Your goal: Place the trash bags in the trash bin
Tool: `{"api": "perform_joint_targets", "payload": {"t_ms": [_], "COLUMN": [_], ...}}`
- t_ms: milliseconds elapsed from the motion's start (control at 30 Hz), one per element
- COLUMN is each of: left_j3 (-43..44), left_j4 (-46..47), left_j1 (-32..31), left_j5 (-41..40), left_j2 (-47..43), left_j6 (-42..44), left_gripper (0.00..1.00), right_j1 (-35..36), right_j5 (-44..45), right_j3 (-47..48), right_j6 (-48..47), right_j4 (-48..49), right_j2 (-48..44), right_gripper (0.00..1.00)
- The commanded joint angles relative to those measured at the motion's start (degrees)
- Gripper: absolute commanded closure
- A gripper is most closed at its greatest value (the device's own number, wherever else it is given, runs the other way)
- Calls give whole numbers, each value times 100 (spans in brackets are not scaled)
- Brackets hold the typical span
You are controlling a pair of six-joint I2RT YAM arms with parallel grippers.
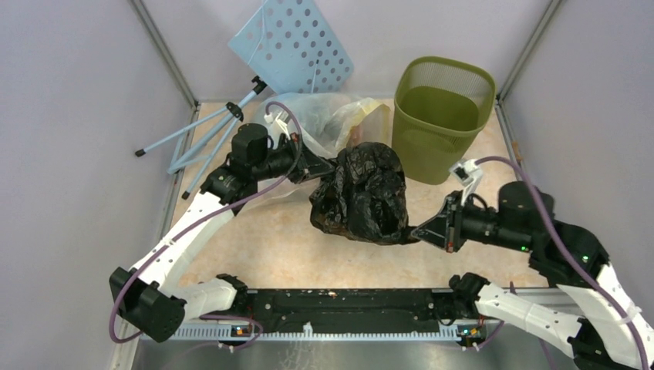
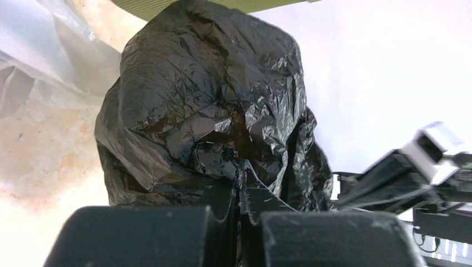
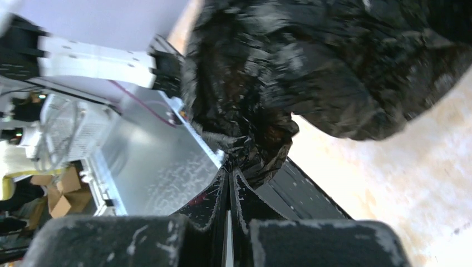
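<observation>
The glossy black trash bag (image 1: 361, 193) hangs crumpled between my two grippers above the table's middle, just left of the olive-green mesh trash bin (image 1: 442, 116). My left gripper (image 1: 328, 167) is shut on the bag's upper left edge; in the left wrist view the bag (image 2: 206, 100) fills the frame above the closed fingers (image 2: 242, 189). My right gripper (image 1: 419, 231) is shut on the bag's lower right corner; in the right wrist view the bag (image 3: 311, 67) bunches at the closed fingertips (image 3: 229, 169). The bin stands upright and open.
A large translucent yellowish plastic bag (image 1: 332, 119) lies behind the left gripper. A pale blue perforated board (image 1: 293, 42) on a tripod (image 1: 204, 135) leans at the back left. Grey walls enclose the table; the black base rail (image 1: 339, 304) runs along the near edge.
</observation>
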Motion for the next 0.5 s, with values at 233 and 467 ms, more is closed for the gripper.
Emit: {"api": "perform_joint_targets", "payload": {"t_ms": [233, 467], "left_j3": [477, 288], "left_j4": [-909, -1493], "left_j1": [19, 19], "left_j5": [630, 917], "left_j2": [-540, -1312], "left_j6": [953, 1089], "left_gripper": [100, 100], "right_j1": [-20, -18], "right_j5": [1627, 3670], "right_j3": [2321, 3117], "right_j6": [-172, -547], "right_j4": [126, -459], "right_j2": [1135, 2057], "right_gripper": [100, 100]}}
